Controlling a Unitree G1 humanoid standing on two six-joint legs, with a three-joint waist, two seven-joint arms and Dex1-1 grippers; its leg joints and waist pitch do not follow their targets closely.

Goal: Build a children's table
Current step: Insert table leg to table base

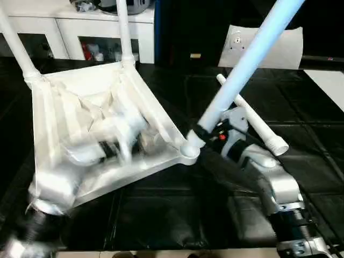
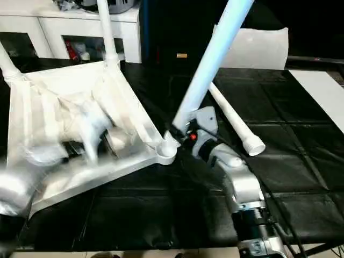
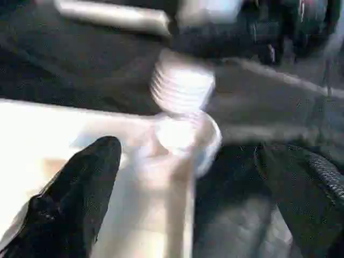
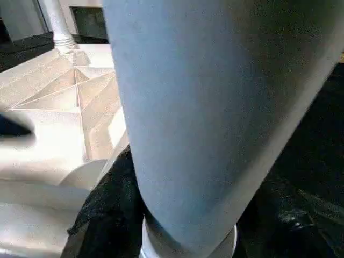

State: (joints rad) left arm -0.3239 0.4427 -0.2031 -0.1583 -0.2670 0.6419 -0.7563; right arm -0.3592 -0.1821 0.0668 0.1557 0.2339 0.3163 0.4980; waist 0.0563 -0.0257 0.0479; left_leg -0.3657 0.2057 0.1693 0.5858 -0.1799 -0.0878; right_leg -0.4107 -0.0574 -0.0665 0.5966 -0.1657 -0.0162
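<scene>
The white table top (image 1: 70, 102) lies tilted with its ribbed underside up on the black cover. Two legs stand in its far corner sockets (image 1: 124, 32) (image 1: 16, 48). My right gripper (image 1: 208, 134) is shut on the lower end of a third leg (image 1: 252, 54), which leans up and to the right. That leg's threaded tip (image 3: 181, 86) sits just over the near right corner socket (image 3: 185, 137). A fourth leg (image 1: 252, 121) lies loose on the cover behind my right arm. My left gripper (image 1: 128, 142) hovers over the ribs, open, with its fingers (image 3: 80, 188) wide apart towards that socket.
A white cabinet with shelves (image 1: 80, 27) stands behind the work surface. A white sheet (image 1: 274, 48) lies at the back right and a pale panel (image 1: 330, 86) at the far right. The black cover (image 1: 177, 215) stretches to the front edge.
</scene>
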